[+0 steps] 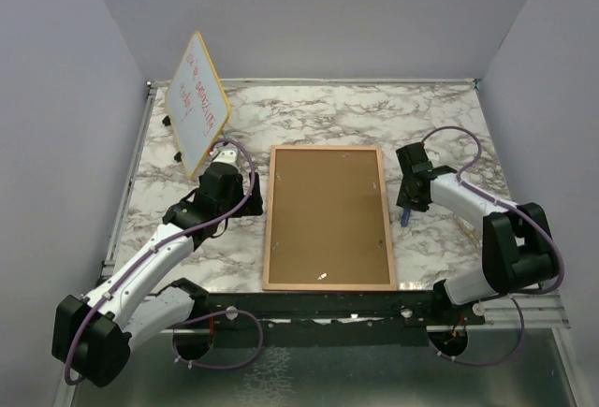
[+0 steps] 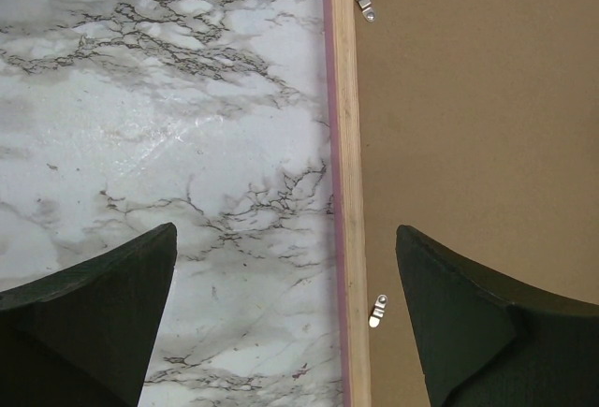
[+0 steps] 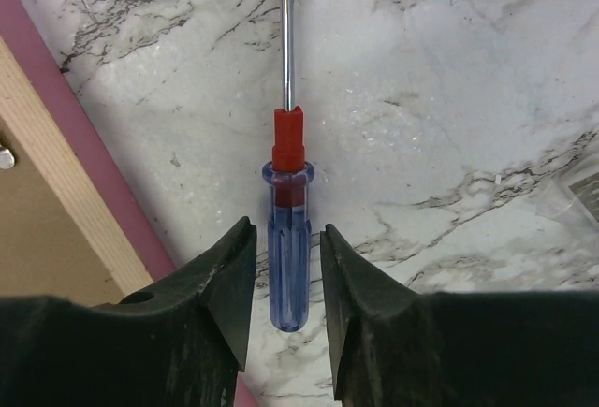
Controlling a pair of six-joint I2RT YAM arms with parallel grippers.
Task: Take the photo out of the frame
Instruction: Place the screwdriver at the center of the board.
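Note:
The frame point(image 1: 328, 215) lies face down in the middle of the table, brown fibreboard back up inside a thin pink border. Small metal clips point(image 2: 377, 311) sit along its left side. The photo is hidden under the backing. My left gripper point(image 2: 285, 239) is open wide, straddling the frame's left rim point(image 2: 346, 145), one finger over the marble and one over the backing. My right gripper point(image 3: 287, 239) is just right of the frame. Its jaws stand slightly apart on either side of a blue-handled screwdriver point(image 3: 288, 192) lying on the marble, with a thin gap on each side.
A yellow-edged whiteboard point(image 1: 198, 103) with red writing leans upright at the back left. The screwdriver point(image 1: 406, 215) lies between the frame's right edge and the right arm. Grey walls enclose the table on three sides.

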